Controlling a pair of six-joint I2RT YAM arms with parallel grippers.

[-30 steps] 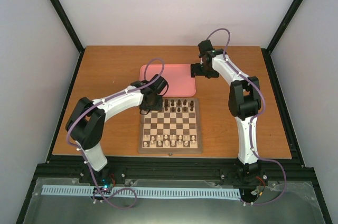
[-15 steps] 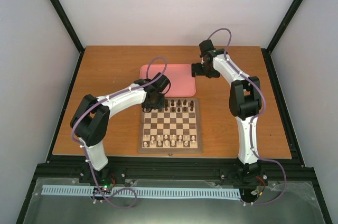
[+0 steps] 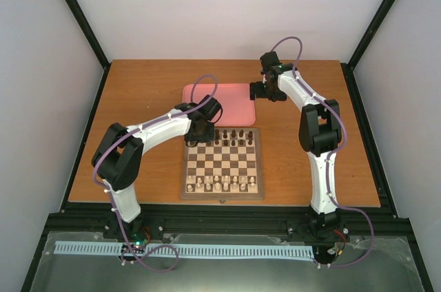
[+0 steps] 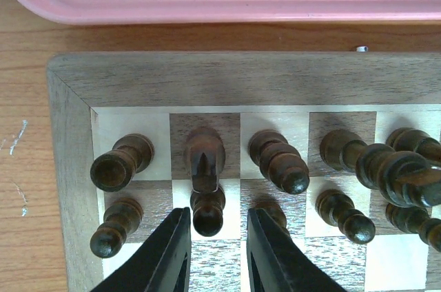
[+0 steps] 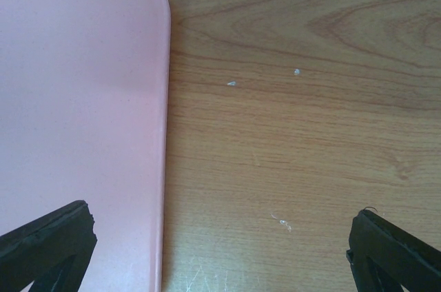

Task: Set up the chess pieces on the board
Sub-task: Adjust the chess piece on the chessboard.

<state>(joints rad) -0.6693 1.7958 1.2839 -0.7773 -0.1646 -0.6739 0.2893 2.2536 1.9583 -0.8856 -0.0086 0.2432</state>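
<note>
Chess pieces (image 4: 275, 161): left tool (image 4: 218, 216) straddles 1, grip unclear; right tool (image 5: 222, 217) wide apart.

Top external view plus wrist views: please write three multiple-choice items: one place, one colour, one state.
1. Where is the pink tray relative to the board?
A. On it.
B. Beyond its far edge.
C. At its near edge.
2. What colour are the pieces on the far rows?
A. Pale cream.
B. Red.
C. Dark brown.
3. How are the right fingers?
A. Wide apart, empty.
B. Shut on a pawn.
C. Shut, empty.
Key: B, the tray lies behind the board; C, the left wrist view shows them dark; A, only table and tray show between them.
</note>
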